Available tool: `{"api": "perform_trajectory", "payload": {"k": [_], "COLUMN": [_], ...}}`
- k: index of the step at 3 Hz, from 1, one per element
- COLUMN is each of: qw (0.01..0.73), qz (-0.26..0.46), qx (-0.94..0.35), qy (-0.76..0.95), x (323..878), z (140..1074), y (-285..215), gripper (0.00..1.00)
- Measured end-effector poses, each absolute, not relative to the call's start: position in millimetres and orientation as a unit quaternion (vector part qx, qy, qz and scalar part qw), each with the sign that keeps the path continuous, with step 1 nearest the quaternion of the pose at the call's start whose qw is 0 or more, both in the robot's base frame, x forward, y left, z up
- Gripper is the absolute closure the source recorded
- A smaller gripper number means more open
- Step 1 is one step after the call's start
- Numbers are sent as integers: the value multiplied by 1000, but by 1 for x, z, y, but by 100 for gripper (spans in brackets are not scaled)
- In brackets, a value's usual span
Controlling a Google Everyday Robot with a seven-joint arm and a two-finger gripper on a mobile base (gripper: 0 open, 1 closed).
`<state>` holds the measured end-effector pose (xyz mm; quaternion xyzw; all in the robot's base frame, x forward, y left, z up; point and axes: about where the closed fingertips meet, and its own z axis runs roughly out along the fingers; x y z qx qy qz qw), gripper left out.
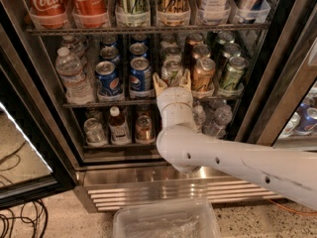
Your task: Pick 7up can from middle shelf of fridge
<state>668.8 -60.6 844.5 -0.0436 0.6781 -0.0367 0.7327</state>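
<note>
Silvery 7up can [172, 69] among clear plastic can trays [224, 90] on middle wire table [89, 103] of steel-framed fridge [148, 192].
Cream tool [172, 81] spread wide, straddling that can; blue Pepsi can [141, 76] just left, bronze can [202, 73] just right.

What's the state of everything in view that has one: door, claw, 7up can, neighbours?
glass door: open.
claw: inside the fridge, at the 7up can.
7up can: upright, front row of the middle shelf.
Pepsi cans: upright, beside the 7up can.
water bottle: upright, cap on.
</note>
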Motion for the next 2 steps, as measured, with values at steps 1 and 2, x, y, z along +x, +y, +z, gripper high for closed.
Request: {"api": "perform_trajectory", "payload": {"k": [1, 2], "qw": [733, 733], "qz": [-37, -37], "qx": [-44, -44], "qy": [678, 678], "x": [669, 669], "z": [845, 845], "y": [-61, -61], "gripper": [53, 76]}}
